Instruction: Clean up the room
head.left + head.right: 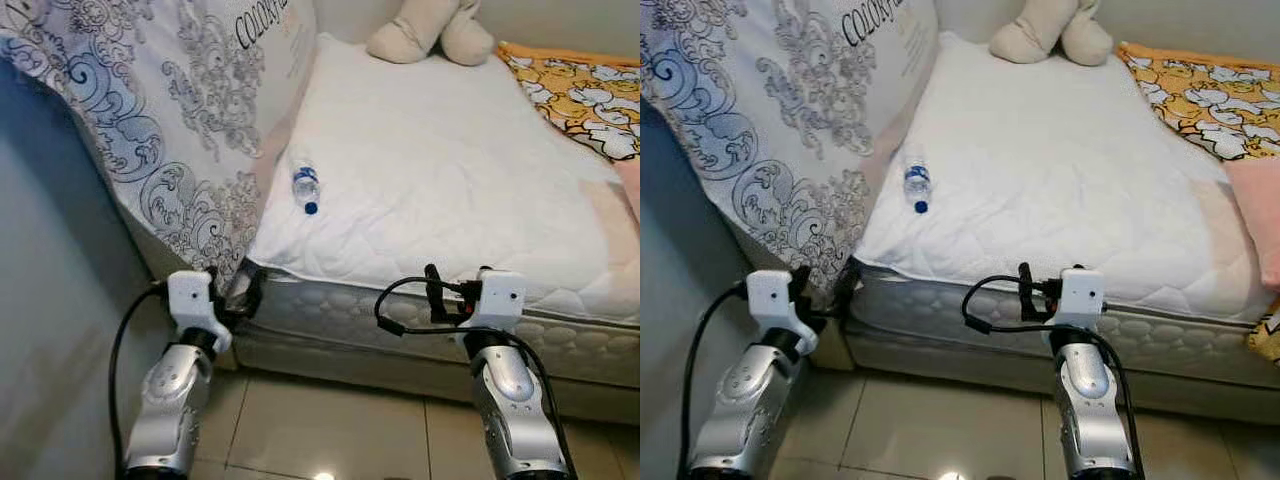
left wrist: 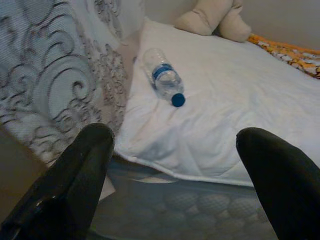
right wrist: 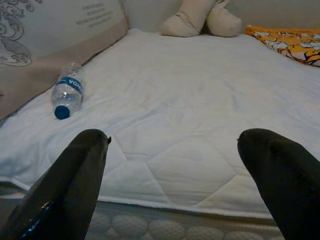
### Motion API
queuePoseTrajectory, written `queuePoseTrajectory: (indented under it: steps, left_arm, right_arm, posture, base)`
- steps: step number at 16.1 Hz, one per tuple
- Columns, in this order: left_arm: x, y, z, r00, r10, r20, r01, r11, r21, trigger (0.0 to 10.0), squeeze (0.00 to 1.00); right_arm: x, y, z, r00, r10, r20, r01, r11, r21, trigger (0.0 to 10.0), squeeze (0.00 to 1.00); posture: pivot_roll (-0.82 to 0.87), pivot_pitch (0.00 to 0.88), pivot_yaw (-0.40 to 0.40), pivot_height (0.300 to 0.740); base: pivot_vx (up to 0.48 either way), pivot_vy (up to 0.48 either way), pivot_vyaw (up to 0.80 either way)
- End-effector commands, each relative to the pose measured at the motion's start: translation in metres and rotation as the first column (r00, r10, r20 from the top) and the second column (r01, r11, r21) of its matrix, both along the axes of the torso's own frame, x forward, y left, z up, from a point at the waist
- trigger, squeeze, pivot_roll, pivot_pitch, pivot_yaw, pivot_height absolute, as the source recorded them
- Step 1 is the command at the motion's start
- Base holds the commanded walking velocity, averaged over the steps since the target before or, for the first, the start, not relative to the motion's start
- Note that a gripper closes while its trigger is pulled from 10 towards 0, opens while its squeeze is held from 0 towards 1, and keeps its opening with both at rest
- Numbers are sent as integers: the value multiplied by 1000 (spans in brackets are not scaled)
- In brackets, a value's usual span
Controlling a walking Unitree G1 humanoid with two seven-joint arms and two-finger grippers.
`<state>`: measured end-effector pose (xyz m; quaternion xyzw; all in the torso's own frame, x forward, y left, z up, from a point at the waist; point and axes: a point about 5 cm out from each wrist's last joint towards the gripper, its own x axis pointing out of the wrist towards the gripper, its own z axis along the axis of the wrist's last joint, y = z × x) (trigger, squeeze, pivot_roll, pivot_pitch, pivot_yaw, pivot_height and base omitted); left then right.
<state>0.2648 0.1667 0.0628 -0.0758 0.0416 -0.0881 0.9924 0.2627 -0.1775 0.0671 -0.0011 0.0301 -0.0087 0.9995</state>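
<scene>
A clear plastic water bottle (image 1: 305, 188) with a blue cap and blue label lies on its side on the white mattress (image 1: 440, 170), close to the patterned upright mattress on the left. It also appears as the bottle (image 2: 163, 78) and the bottle (image 3: 67, 93) in the wrist views. My left gripper (image 1: 240, 290) hovers at the bed's near left corner, open and empty. My right gripper (image 1: 455, 295) is held at the bed's front edge, open, nothing between its fingers (image 3: 70, 175).
A grey patterned mattress (image 1: 170, 110) leans upright along the bed's left side. A beige plush toy (image 1: 430, 30) sits at the bed's far end. An orange cartoon-print blanket (image 1: 580, 95) covers the far right. Tiled floor (image 1: 330, 420) lies below me; a wall stands at my left.
</scene>
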Motion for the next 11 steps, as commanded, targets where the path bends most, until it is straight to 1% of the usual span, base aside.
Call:
queuePoseTrajectory:
  steps: [1,2,4,7,8,11]
  left_arm:
    - [5,-2,9,999,4,34,-4,1000,8,10000,0]
    - [7,-4,11,999,-9,48,7,1000,28,10000,0]
    - [9,-7,13,998,-21,59,19,999,35,10000,0]
    - [12,-6,14,998,-6,57,5,1000,13,10000,0]
    - [13,-6,16,998,-5,68,6,1000,-5,10000,0]
    - [13,-8,17,997,-19,71,20,1000,-5,10000,0]
  right_arm:
    - [3,-2,2,1000,5,2,-5,1000,-16,10000,0]
    - [4,-2,2,1000,12,3,-12,1000,-20,10000,0]
    - [4,-1,2,1000,30,4,-30,999,-33,10000,0]
    - [5,0,1,999,44,-3,-44,998,-36,10000,0]
    - [5,0,0,999,47,-6,-47,998,-36,10000,0]
    - [5,3,-1,999,53,-10,-53,998,-33,10000,0]
  posture:
    - [-88,0,2,740]
    - [-89,0,2,740]
    - [-92,0,1,740]
    - [-94,0,1,740]
    - [-94,0,1,740]
    - [-93,0,4,740]
  base:
    - [431,0,0]
    - [446,0,0]
    - [446,0,0]
    - [449,0,0]
    - [454,0,0]
    - [453,0,0]
